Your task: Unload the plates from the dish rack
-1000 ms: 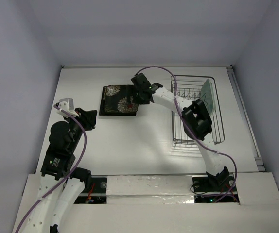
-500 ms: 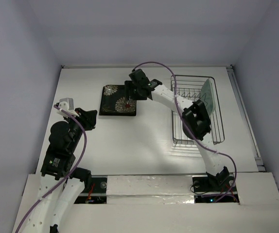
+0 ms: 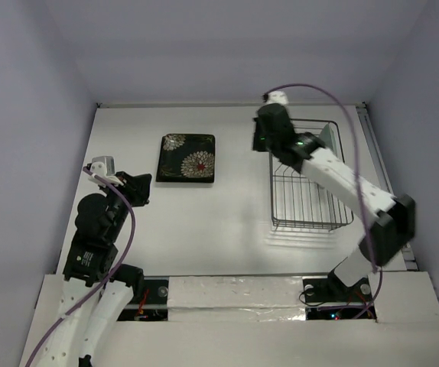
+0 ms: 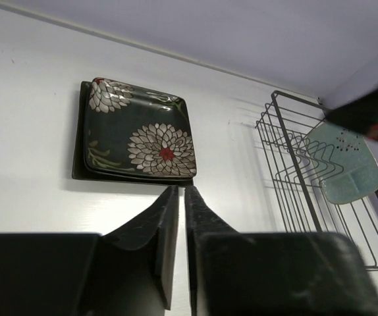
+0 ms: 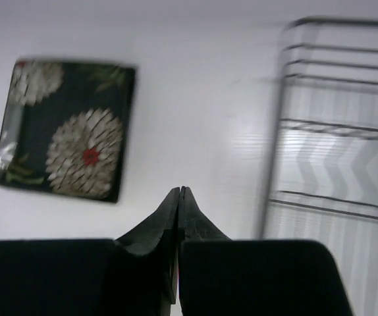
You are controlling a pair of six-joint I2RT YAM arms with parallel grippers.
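Right hand (image 5: 179,197), clenched empty, swings away to dish rack (image 3: 311,226) | left hand (image 4: 181,201) nearly closed, empty | done: flowered plates (image 3: 187,157) on tabletop (image 3: 204,229) | remaining: mint plate (image 4: 350,168) in rack

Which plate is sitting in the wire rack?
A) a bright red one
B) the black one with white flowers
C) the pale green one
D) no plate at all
C: the pale mint plate leans inside the dish rack at its far end, while the flowered black plates lie stacked on the table outside it.
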